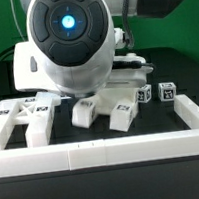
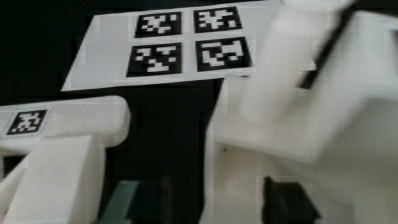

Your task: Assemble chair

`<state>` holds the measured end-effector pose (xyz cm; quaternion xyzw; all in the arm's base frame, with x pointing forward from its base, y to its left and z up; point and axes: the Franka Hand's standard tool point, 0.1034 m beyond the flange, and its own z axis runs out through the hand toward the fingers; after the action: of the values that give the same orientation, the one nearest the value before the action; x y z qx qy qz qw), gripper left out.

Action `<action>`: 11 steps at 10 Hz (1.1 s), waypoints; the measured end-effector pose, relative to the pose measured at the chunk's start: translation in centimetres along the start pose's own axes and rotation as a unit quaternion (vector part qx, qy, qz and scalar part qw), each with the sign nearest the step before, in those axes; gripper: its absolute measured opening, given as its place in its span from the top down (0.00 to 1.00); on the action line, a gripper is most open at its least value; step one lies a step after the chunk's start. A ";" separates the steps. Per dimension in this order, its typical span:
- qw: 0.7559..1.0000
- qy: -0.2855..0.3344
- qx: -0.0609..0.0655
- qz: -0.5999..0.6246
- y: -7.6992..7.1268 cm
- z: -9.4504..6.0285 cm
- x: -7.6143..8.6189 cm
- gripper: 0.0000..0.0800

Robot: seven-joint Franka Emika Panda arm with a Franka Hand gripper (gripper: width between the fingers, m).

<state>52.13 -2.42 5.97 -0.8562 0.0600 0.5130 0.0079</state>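
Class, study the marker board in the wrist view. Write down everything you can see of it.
The marker board is a thin, flat, matte white sheet lying on the black table. It carries four black-and-white square tags in a two-by-two block. It appears skewed, its edges not square to the picture. One corner is hidden behind a blurred white chair part; whether that part touches it cannot be told.

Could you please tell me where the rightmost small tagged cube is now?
The rightmost cube stands at the exterior view's far right, behind the border rail, close beside a second tagged cube.
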 end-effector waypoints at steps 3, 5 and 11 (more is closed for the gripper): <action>1.000 0.003 0.003 -0.004 0.6 -0.1 0.7 0.22; 0.999 0.020 0.007 -0.048 2.0 -1.2 0.4 0.20; 0.996 0.060 0.003 -0.064 3.6 -3.5 -1.5 0.19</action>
<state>54.11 -6.11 9.18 -0.8873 0.0068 0.4593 0.0396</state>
